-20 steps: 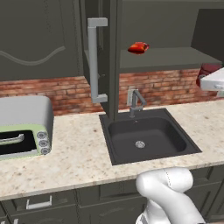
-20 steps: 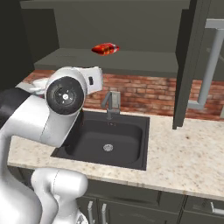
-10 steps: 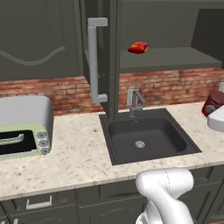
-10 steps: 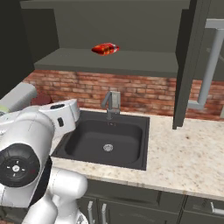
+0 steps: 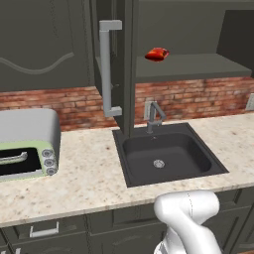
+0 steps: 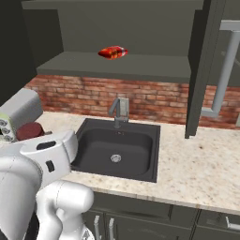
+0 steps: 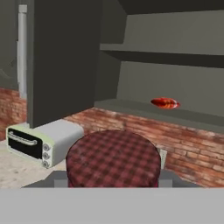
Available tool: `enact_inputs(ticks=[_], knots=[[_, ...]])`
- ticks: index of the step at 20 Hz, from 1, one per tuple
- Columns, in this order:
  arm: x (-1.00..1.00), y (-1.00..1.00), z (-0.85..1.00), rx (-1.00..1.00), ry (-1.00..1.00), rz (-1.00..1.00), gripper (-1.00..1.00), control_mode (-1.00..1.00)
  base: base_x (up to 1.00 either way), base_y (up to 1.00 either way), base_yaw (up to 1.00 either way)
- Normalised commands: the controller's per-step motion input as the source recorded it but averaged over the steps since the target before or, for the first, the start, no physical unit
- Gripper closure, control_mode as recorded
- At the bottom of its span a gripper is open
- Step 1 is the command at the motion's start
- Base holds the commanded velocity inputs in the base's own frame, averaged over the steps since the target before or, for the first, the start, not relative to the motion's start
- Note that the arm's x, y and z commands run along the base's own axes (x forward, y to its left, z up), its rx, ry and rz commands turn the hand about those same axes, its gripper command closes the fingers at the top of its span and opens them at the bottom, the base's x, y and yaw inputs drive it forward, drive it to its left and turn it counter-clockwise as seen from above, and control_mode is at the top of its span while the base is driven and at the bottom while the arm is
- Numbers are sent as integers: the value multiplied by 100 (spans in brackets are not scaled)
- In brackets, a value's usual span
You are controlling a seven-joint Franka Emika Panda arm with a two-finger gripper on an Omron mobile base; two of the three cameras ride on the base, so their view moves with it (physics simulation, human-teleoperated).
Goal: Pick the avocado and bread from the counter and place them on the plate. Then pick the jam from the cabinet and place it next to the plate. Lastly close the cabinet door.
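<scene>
Overhead, one red item (image 5: 157, 54) on cabinet shelf (image 5: 191, 67).

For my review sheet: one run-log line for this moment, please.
gripper: shut on jam | cabinet door: open | red packet: on shelf

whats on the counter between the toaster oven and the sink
Nothing. In the left base view, the stretch of counter between the toaster oven and the sink is bare speckled stone.
</scene>
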Motion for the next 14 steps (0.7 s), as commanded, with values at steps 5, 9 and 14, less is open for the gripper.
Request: enact_inputs(ticks=[5,9,14], knots=[[-25,0,-27,0,-4,0,100,-100,0,0,0],[-6,0,-8,0,0,0,100,-100,0,0,0],[0,0,0,0,0,0,100,100,0,0,0]])
